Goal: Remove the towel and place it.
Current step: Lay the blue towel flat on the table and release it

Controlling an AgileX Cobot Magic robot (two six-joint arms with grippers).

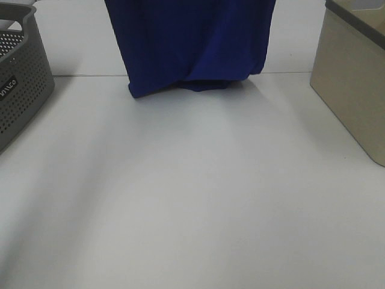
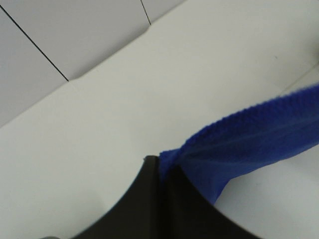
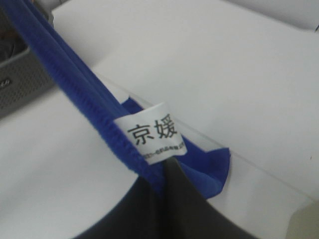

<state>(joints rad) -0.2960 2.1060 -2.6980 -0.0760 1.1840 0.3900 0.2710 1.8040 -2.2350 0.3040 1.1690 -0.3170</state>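
The royal-blue towel hangs at the top middle of the exterior high view, its lower folds touching the white table. Both grippers are above that view's top edge. In the left wrist view my left gripper is shut on a top edge of the towel, which stretches away taut. In the right wrist view my right gripper is shut on the towel beside its small white tag with printed characters.
A dark grey perforated basket stands at the left edge of the table. A beige bin stands at the right edge. The white tabletop spreads between them, with a seam line at the back.
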